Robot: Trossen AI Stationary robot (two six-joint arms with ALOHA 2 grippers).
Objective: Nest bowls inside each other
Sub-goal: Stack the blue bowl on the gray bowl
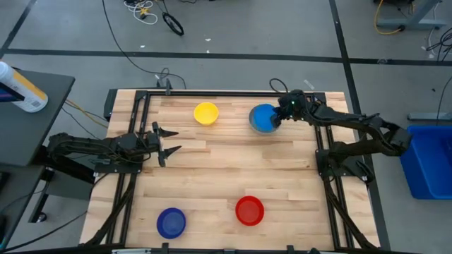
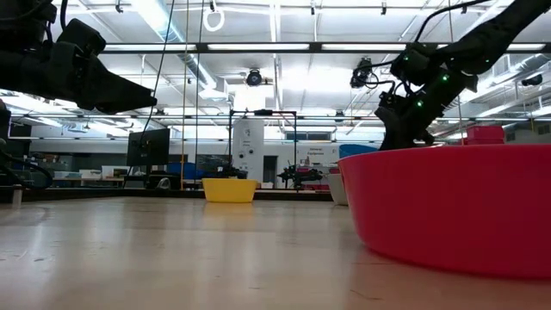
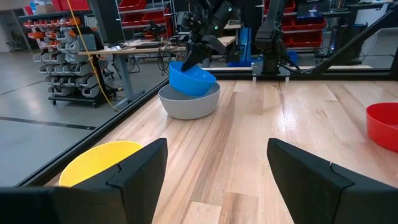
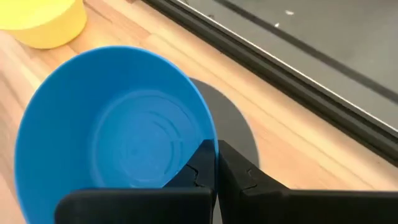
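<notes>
A light blue bowl (image 3: 191,79) sits tilted inside a grey bowl (image 3: 189,104) at the table's far side, right of centre. My right gripper (image 4: 216,163) is shut on the light blue bowl's rim. The yellow bowl (image 1: 206,113) stands on its base just left of that pair. The red bowl (image 1: 249,210) and the dark blue bowl (image 1: 171,222) stand near the front edge. My left gripper (image 1: 167,142) waits at the left side of the table, level and open, with nothing between its fingers. My right gripper pinches the light blue bowl's rim (image 4: 210,138) on its right side, one finger inside the bowl and one outside. The fingers slant down from the table's right. The bowl is tilted, raised at the held side, with its lower part in the grey bowl (image 4: 233,124).
A black metal frame (image 1: 134,134) runs along the table's left, far and right edges. Bare wood lies across the middle of the table between the far bowls and the near ones.
</notes>
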